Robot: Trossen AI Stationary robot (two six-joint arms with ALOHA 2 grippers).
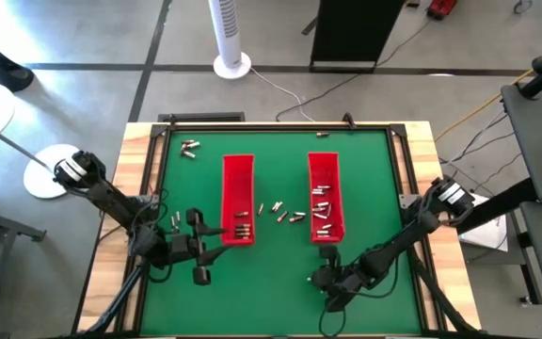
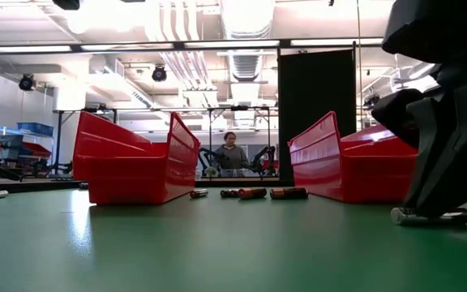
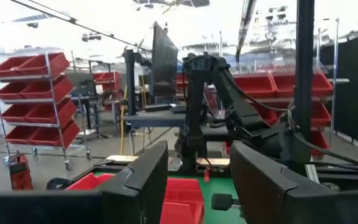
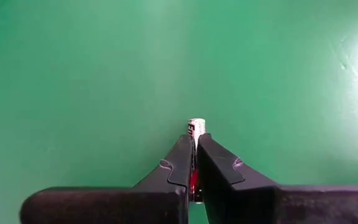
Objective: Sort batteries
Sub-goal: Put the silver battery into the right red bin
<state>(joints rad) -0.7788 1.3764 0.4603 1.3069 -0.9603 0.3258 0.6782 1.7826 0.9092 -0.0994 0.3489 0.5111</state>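
Two long red trays lie side by side on the green mat, the left tray (image 1: 238,198) and the right tray (image 1: 325,196), each with batteries inside. Loose batteries (image 1: 282,212) lie between them, and a few more (image 1: 189,147) at the far left. My right gripper (image 4: 195,146) is low over the mat near the front edge, in front of the right tray, shut on one battery (image 2: 430,216). My left gripper (image 1: 205,247) stands open at the near end of the left tray, nothing between its fingers (image 3: 148,180). My right gripper pinches the battery between its two fingers, which slant down from the near side and lie along it. The battery's silvery end (image 4: 196,126) sticks out past the fingertips. In the low view the battery lies level on the mat under the gripper.
Bare green mat (image 1: 262,292) spreads along the near edge between the two arms. A raised black frame (image 1: 139,169) borders the mat. Beyond the far edge stand a white fan base (image 1: 232,66) and a black cabinet (image 1: 351,33).
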